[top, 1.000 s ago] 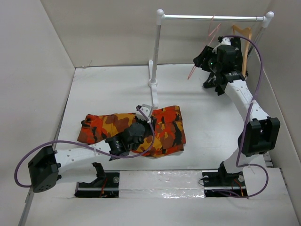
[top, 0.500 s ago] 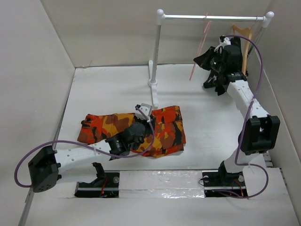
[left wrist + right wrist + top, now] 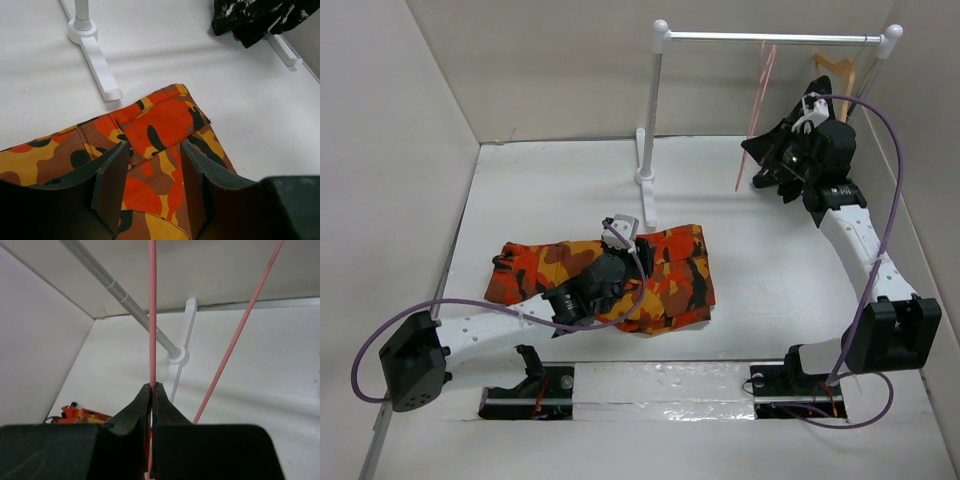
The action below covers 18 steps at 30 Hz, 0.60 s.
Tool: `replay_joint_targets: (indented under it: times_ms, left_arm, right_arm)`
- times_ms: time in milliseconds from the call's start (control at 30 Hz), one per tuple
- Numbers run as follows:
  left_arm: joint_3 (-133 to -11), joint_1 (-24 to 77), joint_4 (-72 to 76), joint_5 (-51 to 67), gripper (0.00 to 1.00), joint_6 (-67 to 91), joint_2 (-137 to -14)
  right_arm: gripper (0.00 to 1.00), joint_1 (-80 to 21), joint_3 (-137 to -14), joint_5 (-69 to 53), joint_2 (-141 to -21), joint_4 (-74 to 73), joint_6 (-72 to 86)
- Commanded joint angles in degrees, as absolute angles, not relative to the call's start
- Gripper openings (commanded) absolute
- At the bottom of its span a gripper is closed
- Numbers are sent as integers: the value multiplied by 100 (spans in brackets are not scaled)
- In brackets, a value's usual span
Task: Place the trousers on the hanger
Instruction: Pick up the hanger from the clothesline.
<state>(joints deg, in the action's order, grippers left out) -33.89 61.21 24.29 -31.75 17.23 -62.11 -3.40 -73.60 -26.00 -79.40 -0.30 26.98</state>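
Observation:
The orange, red, yellow and black camouflage trousers (image 3: 670,275) lie folded on the white table, and they fill the lower half of the left wrist view (image 3: 160,122). My left gripper (image 3: 632,262) hovers over them near the waistband. Its jaws (image 3: 152,150) stand open, with only cloth below them and nothing pinched. The thin pink hanger (image 3: 758,95) is held just below the rail at the back right. My right gripper (image 3: 760,150) is shut on one of its wires (image 3: 152,315), pinched at the fingertips (image 3: 151,387). The other wire (image 3: 240,330) slants off to the right.
A white rack with a metal rail (image 3: 770,37) stands at the back; its post foot (image 3: 95,55) lies just beyond the trousers. A light wooden hanger (image 3: 835,68) hangs near the rail's right end. Black-and-white cloth (image 3: 255,17) shows by the far foot. Walls enclose the table.
My left gripper has opened. My right gripper has shut on the hanger wire; its arm has shifted right and the hanger now hangs steeper.

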Motion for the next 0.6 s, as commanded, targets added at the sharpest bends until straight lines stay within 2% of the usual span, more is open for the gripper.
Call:
replay_joint_targets:
  times_ms: [0,167,300,400,567]
  left_arm:
    - [-3437,6056,2751,-3120,42,1811,-6143]
    - [-3348,5889,3076,-2596,44,1942,-6249]
    - [-3673,5818,3094,-1996,56,2197,-6293]
    - [-4112,5818,3129,-1784,64,2311,-6494]
    - [-5307,6003,2769,-2013,66,2189,-7548]
  right_arm:
    - [0,-316,-6988,-2839,-7708,316,2540]
    - [0,-264,-6444,-2787,-7350,18,2469]
    - [0,-816,-5329,-1882,-6673,-148,2382]
    - [0,-1089,-4318,-1714,-6164,-80,2452]
    - [0,-1414,-3130,-1573,-5415,141,2672]
